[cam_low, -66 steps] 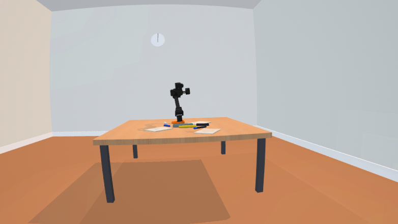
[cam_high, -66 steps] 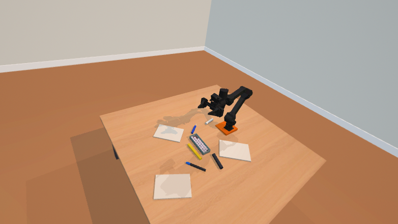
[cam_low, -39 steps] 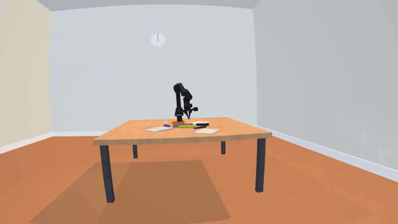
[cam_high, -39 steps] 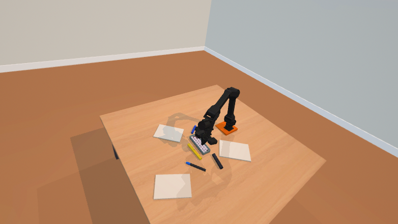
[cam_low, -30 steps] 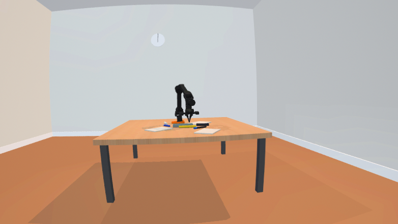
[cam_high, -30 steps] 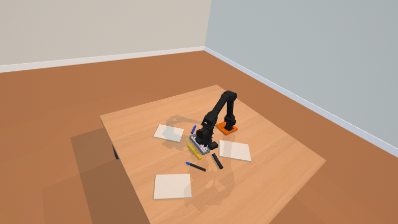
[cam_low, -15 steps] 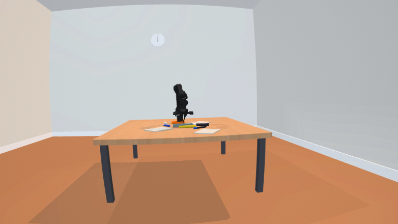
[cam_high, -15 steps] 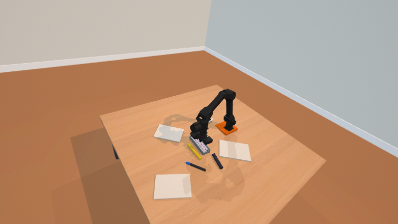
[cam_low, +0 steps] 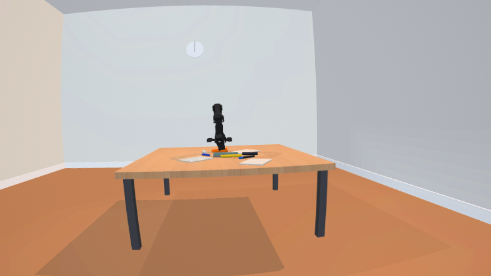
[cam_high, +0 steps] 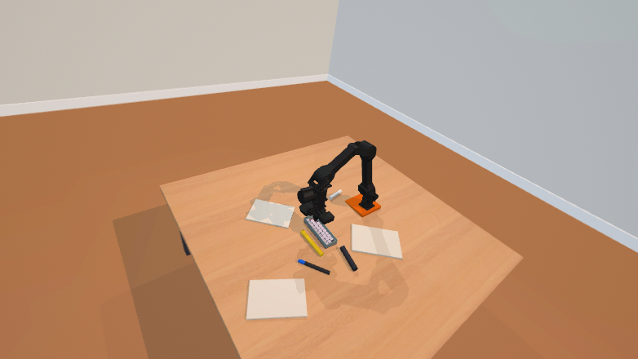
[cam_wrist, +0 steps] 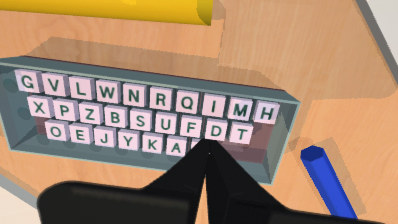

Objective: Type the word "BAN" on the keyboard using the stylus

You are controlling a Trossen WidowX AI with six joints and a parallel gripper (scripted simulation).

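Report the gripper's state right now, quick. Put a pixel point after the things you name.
Gripper [cam_high: 317, 219] [cam_wrist: 207, 146]: closed, fingertips together, nothing between them, over the keyboard [cam_high: 330, 243] [cam_low: 225, 154] [cam_wrist: 285, 131].

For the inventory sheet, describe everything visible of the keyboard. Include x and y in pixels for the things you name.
The small keyboard [cam_high: 320, 232] [cam_low: 225, 154] [cam_wrist: 140, 120] has a grey-teal, tray-like case and pale pink, square keys with dark green letters, in three staggered rows. It lies flat on the wooden desk, beside a thick yellow rod. The closed black gripper's fingertips overlap its bottom row in the wrist view, hiding one key; contact cannot be told.

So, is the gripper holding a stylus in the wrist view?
No, the fingers are closed tip to tip with nothing between them.
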